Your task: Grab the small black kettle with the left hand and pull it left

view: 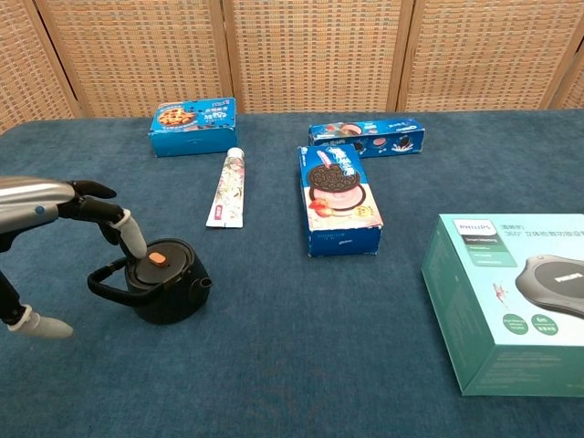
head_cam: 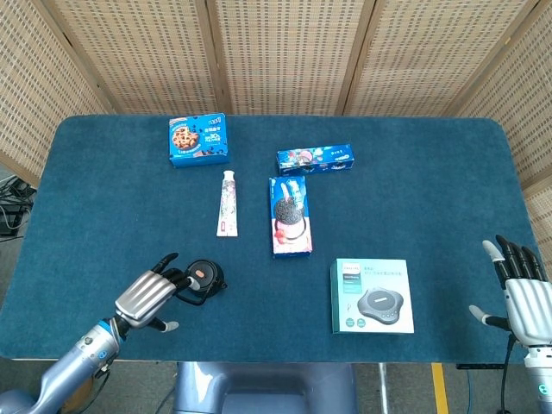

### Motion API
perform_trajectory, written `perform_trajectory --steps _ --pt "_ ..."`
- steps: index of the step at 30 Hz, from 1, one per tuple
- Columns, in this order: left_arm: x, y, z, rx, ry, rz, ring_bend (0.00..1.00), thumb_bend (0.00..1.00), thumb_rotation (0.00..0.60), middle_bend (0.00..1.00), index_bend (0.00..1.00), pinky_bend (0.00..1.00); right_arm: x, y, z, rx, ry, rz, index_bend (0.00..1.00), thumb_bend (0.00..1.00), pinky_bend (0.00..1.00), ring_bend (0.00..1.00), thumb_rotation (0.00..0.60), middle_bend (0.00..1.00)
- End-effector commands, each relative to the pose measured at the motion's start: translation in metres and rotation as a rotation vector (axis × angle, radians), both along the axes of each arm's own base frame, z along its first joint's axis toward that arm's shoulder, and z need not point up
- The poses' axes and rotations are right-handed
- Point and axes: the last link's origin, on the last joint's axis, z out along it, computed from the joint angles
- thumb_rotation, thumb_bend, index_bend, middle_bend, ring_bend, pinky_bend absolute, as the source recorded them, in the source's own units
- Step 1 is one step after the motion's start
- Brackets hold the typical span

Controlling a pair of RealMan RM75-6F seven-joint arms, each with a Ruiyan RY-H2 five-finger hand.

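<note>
Head view: left hand at the small black round kettle, on the blue cloth table near its 7 o'clock edge.
Its fingers are spread and curved over the kettle's lid, gripping nothing; whether they touch it is unclear. The right hand rests at 4 o'clock, fingers apart, empty.

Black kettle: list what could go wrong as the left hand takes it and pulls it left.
1. The left hand is open over the black kettle, fingers near its lid; closing there may slip off rather than catch the handle.
2. The kettle looks light, so a high grip might tip it while dragging across the blue cloth.
</note>
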Motion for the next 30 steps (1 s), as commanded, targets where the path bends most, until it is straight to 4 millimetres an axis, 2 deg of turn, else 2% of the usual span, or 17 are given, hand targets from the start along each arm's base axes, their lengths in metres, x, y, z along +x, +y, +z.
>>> perform_trajectory --steps 1,6,14,30 --pt "0.001 -0.001 -0.007 -0.017 0.008 0.003 0.28 0.00 0.600 0.33 0.32 0.00 0.000 0.000 0.000 0.000 -0.002 -0.001 0.00 0.00 0.00 0.00 0.600 0.00" --pt "0.000 -0.001 -0.014 -0.027 0.019 0.013 0.28 0.00 0.600 0.34 0.33 0.00 -0.001 -0.001 0.000 0.001 -0.003 -0.004 0.00 0.00 0.00 0.00 0.600 0.00" --pt "-0.005 0.001 -0.014 -0.026 0.032 0.027 0.29 0.00 0.600 0.36 0.35 0.00 -0.001 -0.001 -0.001 0.005 -0.001 -0.007 0.00 0.00 0.00 0.00 0.600 0.00" --pt "-0.015 -0.003 -0.025 -0.092 0.026 0.031 0.30 0.00 0.600 0.36 0.35 0.00 0.000 -0.001 -0.003 0.012 0.004 -0.006 0.00 0.00 0.00 0.00 0.600 0.00"
